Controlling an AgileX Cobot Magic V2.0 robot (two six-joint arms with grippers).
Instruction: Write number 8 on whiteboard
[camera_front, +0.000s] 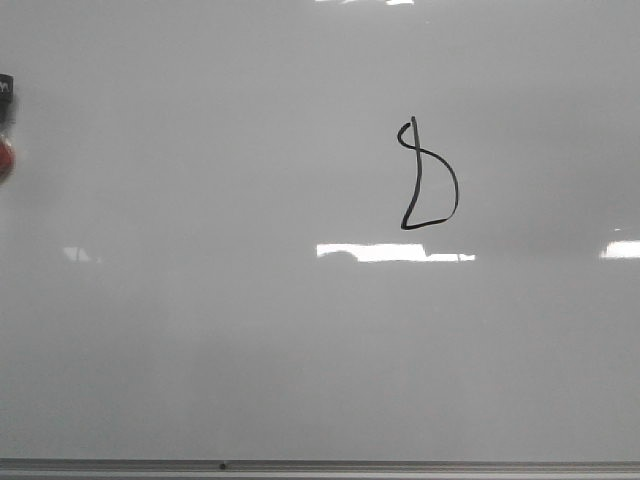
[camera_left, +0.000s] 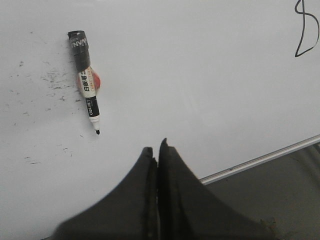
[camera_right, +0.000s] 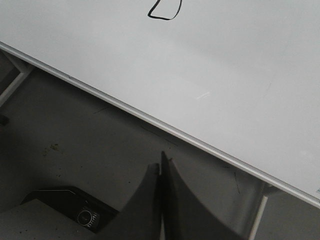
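Note:
The whiteboard (camera_front: 200, 330) fills the front view, glossy and pale grey, with its metal frame strip along the near edge. The number 8 (camera_front: 430, 175) is a thin black figure, a hooked upright stroke with one D-like loop, right of centre. It also shows in the left wrist view (camera_left: 306, 27) and partly in the right wrist view (camera_right: 165, 12). A black marker (camera_left: 86, 80), uncapped, lies on the board (camera_left: 200, 75) apart from my left gripper (camera_left: 156, 150), which is shut and empty. My right gripper (camera_right: 161, 167) is shut and empty, off the board (camera_right: 225, 65) over the dark surface.
The marker's end shows at the front view's left edge (camera_front: 6, 130). Small black smudges (camera_left: 55, 80) mark the board beside the marker. A dark device with a round dial (camera_right: 85, 217) lies beside my right gripper. The frame strip (camera_right: 150, 120) borders a dark grey surface.

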